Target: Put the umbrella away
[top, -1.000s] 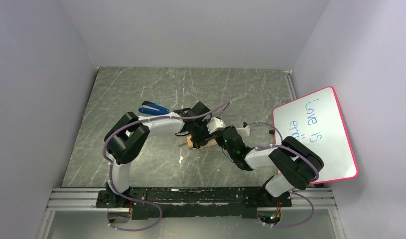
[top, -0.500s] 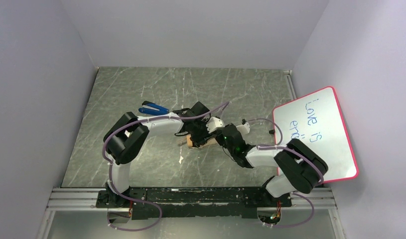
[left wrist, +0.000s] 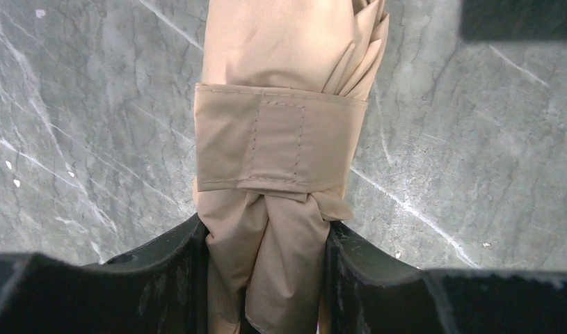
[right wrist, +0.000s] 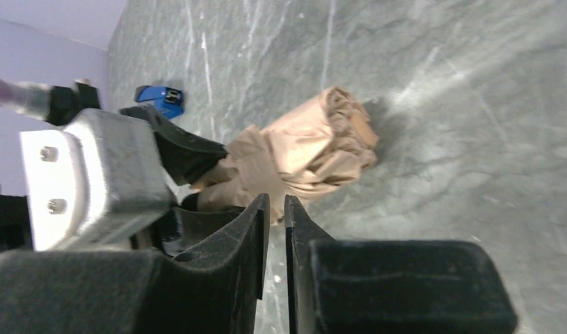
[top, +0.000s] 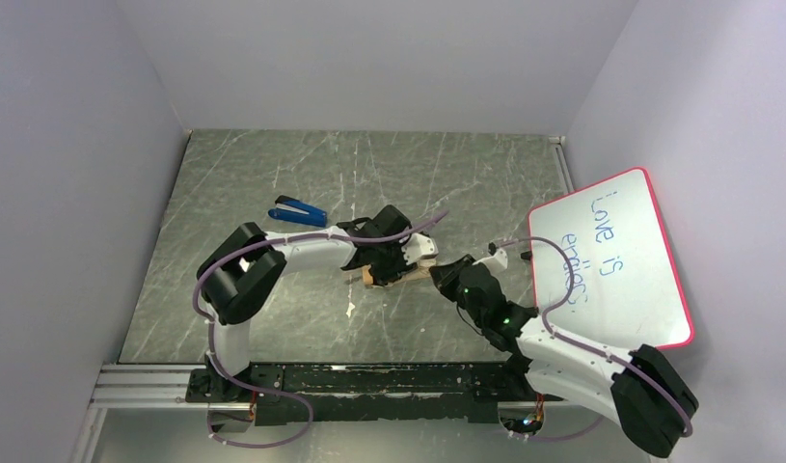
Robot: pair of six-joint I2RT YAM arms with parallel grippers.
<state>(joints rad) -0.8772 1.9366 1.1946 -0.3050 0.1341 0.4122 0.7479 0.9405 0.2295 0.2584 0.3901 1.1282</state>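
Observation:
The umbrella (top: 400, 274) lies folded on the grey marble table, a cream-beige bundle. In the left wrist view its fabric (left wrist: 287, 62) is wrapped by the beige strap (left wrist: 280, 142). My left gripper (top: 391, 258) is shut on the umbrella, with both black fingers (left wrist: 176, 264) pressed against the gathered cloth just below the strap. My right gripper (top: 448, 277) hovers just right of the bundle, apart from it. Its jaws (right wrist: 277, 205) stand a narrow slit apart with nothing between them. The umbrella's puffed end (right wrist: 329, 139) shows beyond them.
A blue stapler (top: 299, 210) lies behind and left of the left arm. A pink-framed whiteboard (top: 610, 260) with blue writing leans at the right wall. A small white scrap (top: 350, 309) lies near the umbrella. Walls close in the table on three sides.
My right arm has drawn back to the right and toward its base, leaving the umbrella. The left gripper keeps its hold and has stayed in place with the bundle.

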